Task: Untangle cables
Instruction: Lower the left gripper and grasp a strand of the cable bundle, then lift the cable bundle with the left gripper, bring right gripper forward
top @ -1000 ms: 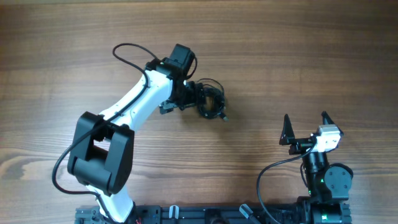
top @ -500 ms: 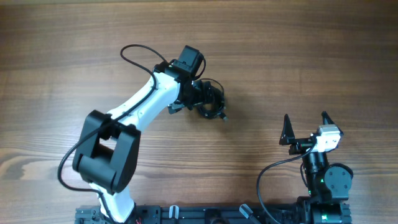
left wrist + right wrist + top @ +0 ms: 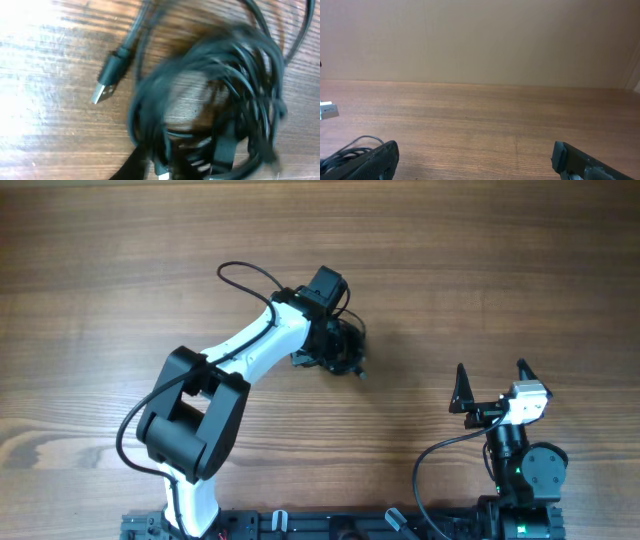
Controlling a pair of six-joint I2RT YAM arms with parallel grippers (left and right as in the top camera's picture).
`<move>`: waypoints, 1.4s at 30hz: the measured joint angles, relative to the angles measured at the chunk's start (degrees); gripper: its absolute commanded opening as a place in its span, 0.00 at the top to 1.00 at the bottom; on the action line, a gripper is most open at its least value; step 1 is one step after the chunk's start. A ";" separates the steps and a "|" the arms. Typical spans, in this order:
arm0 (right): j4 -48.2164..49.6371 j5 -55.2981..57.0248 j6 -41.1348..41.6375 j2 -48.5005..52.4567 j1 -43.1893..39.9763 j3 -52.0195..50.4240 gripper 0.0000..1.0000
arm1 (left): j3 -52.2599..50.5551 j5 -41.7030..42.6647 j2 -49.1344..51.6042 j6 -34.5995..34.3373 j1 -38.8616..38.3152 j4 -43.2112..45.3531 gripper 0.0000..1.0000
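Observation:
The cables (image 3: 356, 340) lie as one knotted black bundle on the wooden table (image 3: 500, 260), right of centre. My left gripper (image 3: 340, 352) is down on the bundle's left side. In the left wrist view the cables (image 3: 235, 60) fill the frame, blurred, with a USB plug (image 3: 102, 90) sticking out to the left. My left gripper (image 3: 180, 162) has its dark fingers (image 3: 134, 167) closed in among the strands. My right gripper (image 3: 491, 370) stands open near the front right, far from the bundle. Only bare wood shows in the gap of my right gripper (image 3: 475, 155).
The left arm (image 3: 250, 350) reaches across the middle of the table with its own thicker black cable (image 3: 245, 272) looping above it. The right arm's base (image 3: 525, 470) and the mounting rail (image 3: 330, 525) sit along the front edge.
The left arm has swung right over the bundle, and its fingers have closed in on the strands. The right arm has not moved.

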 measured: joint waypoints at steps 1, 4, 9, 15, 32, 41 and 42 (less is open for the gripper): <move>0.00 -0.02 0.00 0.00 0.00 0.00 0.00 | 0.00 0.00 0.02 0.04 0.04 0.09 0.96; 0.00 -0.02 0.00 0.00 0.00 0.00 0.00 | 0.00 0.13 0.00 0.04 0.04 0.04 0.96; 0.00 0.00 0.02 0.00 0.00 0.00 0.00 | 0.00 2.01 -0.74 0.04 0.22 -1.20 0.96; 0.00 0.00 0.02 0.00 0.00 0.00 0.00 | 0.44 4.17 -9.49 0.04 1.99 -2.14 0.96; 0.98 0.09 0.87 0.00 0.00 0.00 0.00 | 1.99 2.97 -26.56 0.04 3.91 -13.60 0.96; 1.79 -26.49 44.92 0.02 -0.22 0.00 0.00 | 1.99 1.68 -26.56 0.04 3.91 -11.74 0.96; 2.99 -28.26 50.27 0.11 -0.22 -0.02 0.00 | 1.99 1.68 -26.56 0.04 3.91 -11.74 0.96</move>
